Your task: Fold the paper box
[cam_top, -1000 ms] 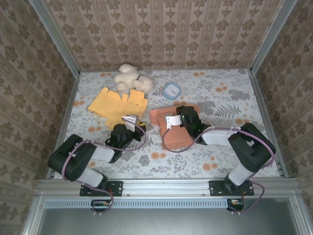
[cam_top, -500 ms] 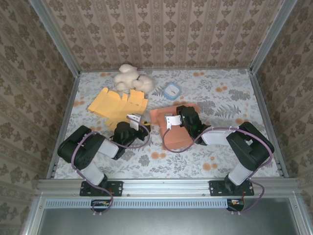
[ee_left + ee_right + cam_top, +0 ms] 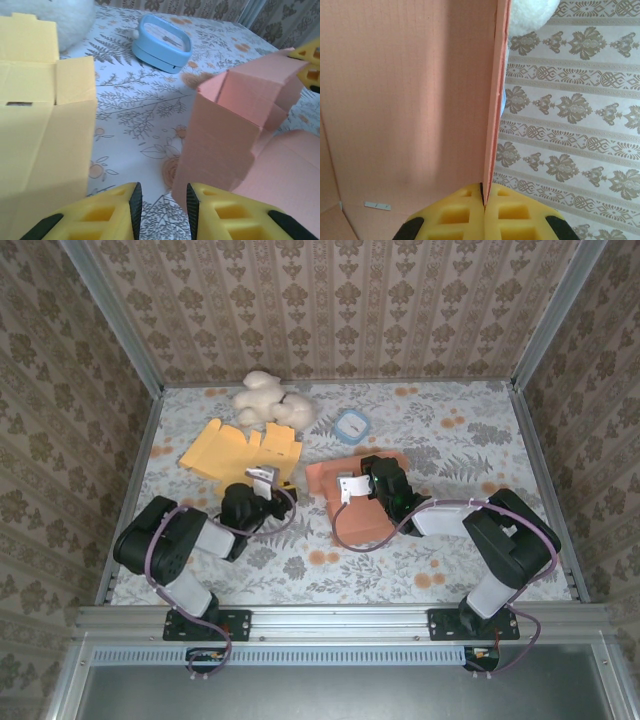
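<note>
The pink paper box lies near the middle of the floral surface, partly opened, with one panel standing upright. The right hand sits over its far end. From above, the hand's dark body covers its fingertips. In the right wrist view, the right hand is clamped tight on the thin edge of a pink panel, with both yellow pads pressed flat against it. The rest of the box runs out of frame to the left and top. A small pale strip lies low on the panel; it is probably a sticker or tape, but it is too small to be sure.

The left hand hovers low above the surface between the pink box and a flat yellow cardboard cut-out. In the left wrist view, its fingers stand partly apart with only the bare surface between them, gripping nothing. The yellow cardboard is just to their left, cut off by the frame. The raised pink wall rises close on the right. At the top right corner, the yellow pads of the right hand peek in behind the pink flap.

Toward the back, a white plush toy touches the yellow cardboard's far edge. A small blue container sits just beyond the pink box.
</note>
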Tool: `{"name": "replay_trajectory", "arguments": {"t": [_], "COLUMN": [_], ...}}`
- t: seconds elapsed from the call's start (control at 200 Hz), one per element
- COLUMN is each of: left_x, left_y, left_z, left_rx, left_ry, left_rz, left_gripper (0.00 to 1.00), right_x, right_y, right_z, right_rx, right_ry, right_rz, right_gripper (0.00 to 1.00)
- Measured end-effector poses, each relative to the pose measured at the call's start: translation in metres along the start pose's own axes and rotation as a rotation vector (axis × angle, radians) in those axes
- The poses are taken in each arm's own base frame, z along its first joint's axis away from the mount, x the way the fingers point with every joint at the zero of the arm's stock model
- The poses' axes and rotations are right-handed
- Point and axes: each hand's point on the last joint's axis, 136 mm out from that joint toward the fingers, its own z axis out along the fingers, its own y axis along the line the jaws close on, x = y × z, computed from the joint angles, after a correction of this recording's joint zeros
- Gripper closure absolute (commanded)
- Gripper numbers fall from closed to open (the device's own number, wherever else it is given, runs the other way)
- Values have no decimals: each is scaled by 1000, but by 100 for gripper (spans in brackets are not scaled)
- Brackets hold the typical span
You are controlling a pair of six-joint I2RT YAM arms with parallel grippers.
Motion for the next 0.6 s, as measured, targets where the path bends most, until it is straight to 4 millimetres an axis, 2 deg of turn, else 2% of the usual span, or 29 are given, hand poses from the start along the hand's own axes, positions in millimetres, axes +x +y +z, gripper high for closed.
{"name": "replay_trajectory", "arguments": {"t": [0.125,0.315,0.6], "left_x": [1,0,7], "left_y": [-6,-14,-5], "left_z": [0,15,34], "left_rx": [55,129,166], "left_ry": [13,34,67], "left_rz": [-11,-25,-67], "left_gripper": [67,67,67], "right_x": [0,0,-1], "right_y": [0,1,1], "right_z": [0,0,0], "right_rx": [-1,-3,-5], "right_ry": [0,-2,-6], "right_rz": [0,0,0], "right_gripper": [100,100,100]}}
